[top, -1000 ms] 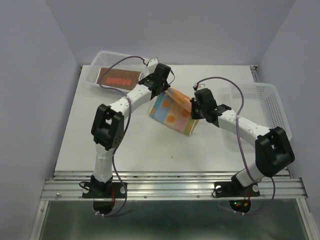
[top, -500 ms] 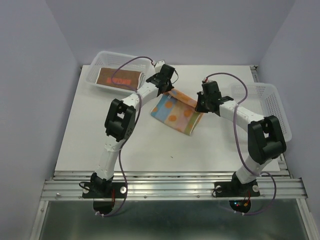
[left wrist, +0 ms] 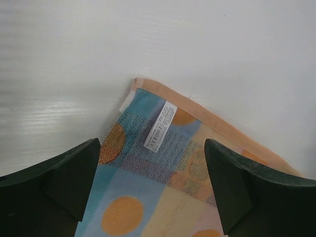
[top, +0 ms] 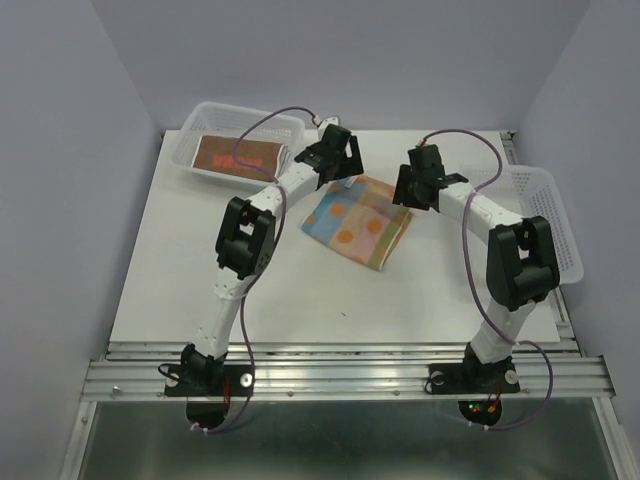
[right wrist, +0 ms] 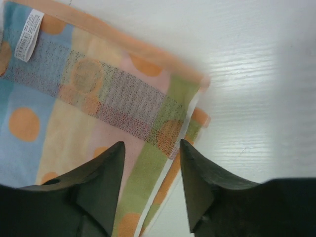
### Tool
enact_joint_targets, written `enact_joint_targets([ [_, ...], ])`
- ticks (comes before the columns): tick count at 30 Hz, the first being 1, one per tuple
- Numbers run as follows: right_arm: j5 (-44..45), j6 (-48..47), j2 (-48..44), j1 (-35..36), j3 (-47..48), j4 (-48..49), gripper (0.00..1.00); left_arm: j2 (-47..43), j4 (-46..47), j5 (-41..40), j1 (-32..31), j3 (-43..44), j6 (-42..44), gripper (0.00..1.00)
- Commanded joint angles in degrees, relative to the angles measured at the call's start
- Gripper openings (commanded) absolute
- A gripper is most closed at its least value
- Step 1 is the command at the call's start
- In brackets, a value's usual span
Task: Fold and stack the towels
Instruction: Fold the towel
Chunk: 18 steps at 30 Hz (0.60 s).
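Observation:
A folded towel [top: 356, 222], pastel blocks with orange dots and an orange border, lies flat on the white table. My left gripper [top: 338, 166] hovers over its far left corner, jaws wide open; in the left wrist view the towel [left wrist: 148, 197] and its white label [left wrist: 160, 126] lie between and below the open gripper [left wrist: 152, 145]. My right gripper [top: 412, 190] is over the towel's far right corner. In the right wrist view the gripper [right wrist: 151, 144] stands open above the towel's [right wrist: 98, 94] layered edges, holding nothing. A brown-red towel [top: 238, 155] lies in the far left basket [top: 190, 130].
A white mesh basket [top: 545, 215] stands at the right edge of the table, beside the right arm. The left basket sits at the far left corner, just behind the left arm. Purple cables arch over both arms.
Both grippers carried the towel's raised edge over to the far side, laid it down flat and opened. The towel now lies folded, released by both.

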Motion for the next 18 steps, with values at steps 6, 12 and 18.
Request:
enact_joint_targets([
  [6,-1.69,2.48,-10.06,-0.36,-5.19,1.08,0.55,-22.05,5.93,0.3,-0.38,-24.07,1.52,0.99],
  [12,-15.31,8.01,-21.49,2.88,-25.59,11.98,0.58,-34.37,11.74,-2.41,-0.38,-47.06,-1.12,0.99],
  [18,-16.46,10.21,-22.04,6.49,-30.17,16.9,0.57,-32.18,11.31,-3.74,-0.29,-48.32,0.02,0.97],
])
